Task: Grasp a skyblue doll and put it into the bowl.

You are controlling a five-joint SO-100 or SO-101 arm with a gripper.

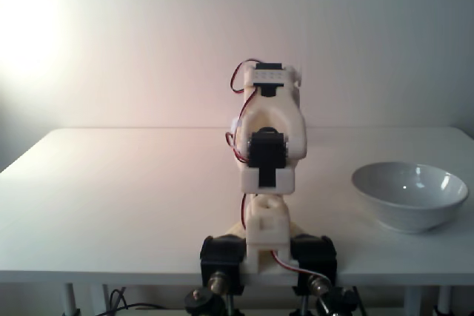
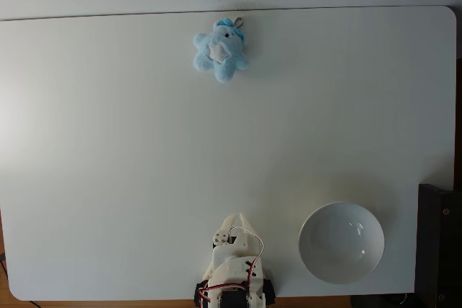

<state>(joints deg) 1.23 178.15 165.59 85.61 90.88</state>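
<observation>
you can read no text, label, brand, number or sign in either fixed view. the arm, the bowl, the doll and the table show no readable marks.

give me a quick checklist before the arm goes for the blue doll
1. Skyblue doll free to grasp, alone near the table's far edge: ok.
2. Bowl upright with nothing inside: ok.
3. Table between arm and doll free of obstacles: ok.
4. Hand folded back at the base, holding nothing: ok.
5. Hand open enough for the doll: no, it is shut.
6. Doll within reach: cannot tell, it lies far across the table.
</observation>
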